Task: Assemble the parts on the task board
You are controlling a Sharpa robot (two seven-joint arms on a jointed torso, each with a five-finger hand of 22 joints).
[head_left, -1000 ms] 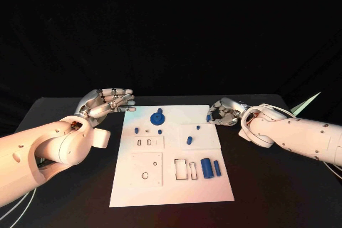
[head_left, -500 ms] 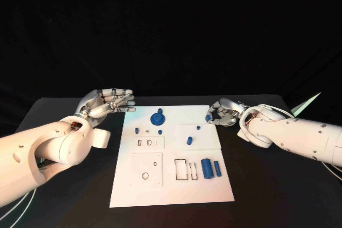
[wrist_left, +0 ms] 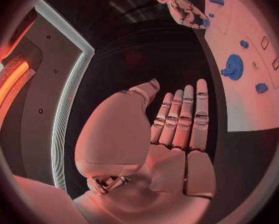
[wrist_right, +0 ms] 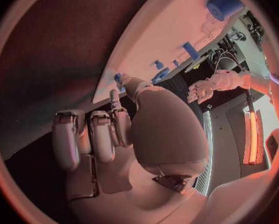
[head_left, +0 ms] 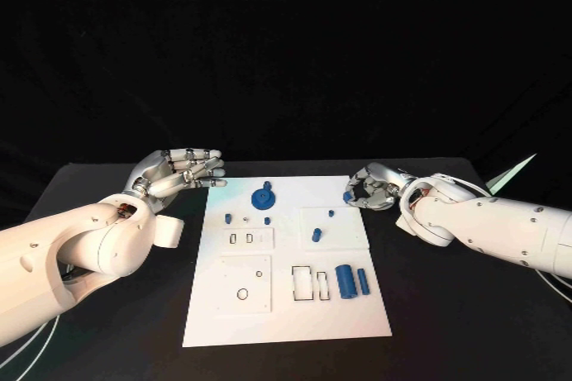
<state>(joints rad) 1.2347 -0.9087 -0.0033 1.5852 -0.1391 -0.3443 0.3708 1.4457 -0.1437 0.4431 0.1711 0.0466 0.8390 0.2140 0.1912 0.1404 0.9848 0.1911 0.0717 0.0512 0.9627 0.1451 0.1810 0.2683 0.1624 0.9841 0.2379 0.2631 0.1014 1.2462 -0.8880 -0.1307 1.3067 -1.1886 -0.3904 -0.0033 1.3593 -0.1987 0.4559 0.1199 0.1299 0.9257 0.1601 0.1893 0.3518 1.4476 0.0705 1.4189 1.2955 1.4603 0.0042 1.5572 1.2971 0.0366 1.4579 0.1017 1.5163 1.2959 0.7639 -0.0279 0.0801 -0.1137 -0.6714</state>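
The white task board lies in the middle of the table. A blue gear sits at its far end, with small blue pieces beside it and two more toward the right. A blue cylinder and a thin blue bar lie near the rectangular slots. My right hand hovers at the board's far right edge and pinches a small blue part, seen at the fingertips in the right wrist view. My left hand hangs off the board's far left corner, fingers straight, holding nothing.
Black tabletop surrounds the board on both sides. A pale pointed object lies at the table's right edge behind my right arm. The left wrist view shows the gear and my right hand beyond.
My right hand has stayed at the board's far right edge, still with the small blue part. The left hand has stayed where it was.
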